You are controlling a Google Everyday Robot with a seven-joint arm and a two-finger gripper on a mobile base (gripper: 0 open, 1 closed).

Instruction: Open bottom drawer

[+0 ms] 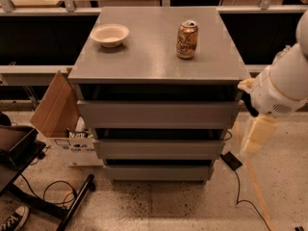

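The grey cabinet (159, 57) has three handle-less grey drawer fronts stacked under its top. The bottom drawer (159, 172) is the lowest and narrowest front, just above the speckled floor, and it sits about flush with the cabinet. My gripper (254, 137) is the cream-coloured piece hanging below the white arm (284, 88) at the right of the cabinet. It is level with the top drawer, to the right of its end, and above and to the right of the bottom drawer. It holds nothing that I can see.
A cream bowl (110, 34) and a brown drink can (186, 39) stand on the cabinet top. An open cardboard box (57, 112) leans at the cabinet's left. A black stand (29, 177) and cables lie lower left. A small black device (231, 160) with a cable lies on the floor right.
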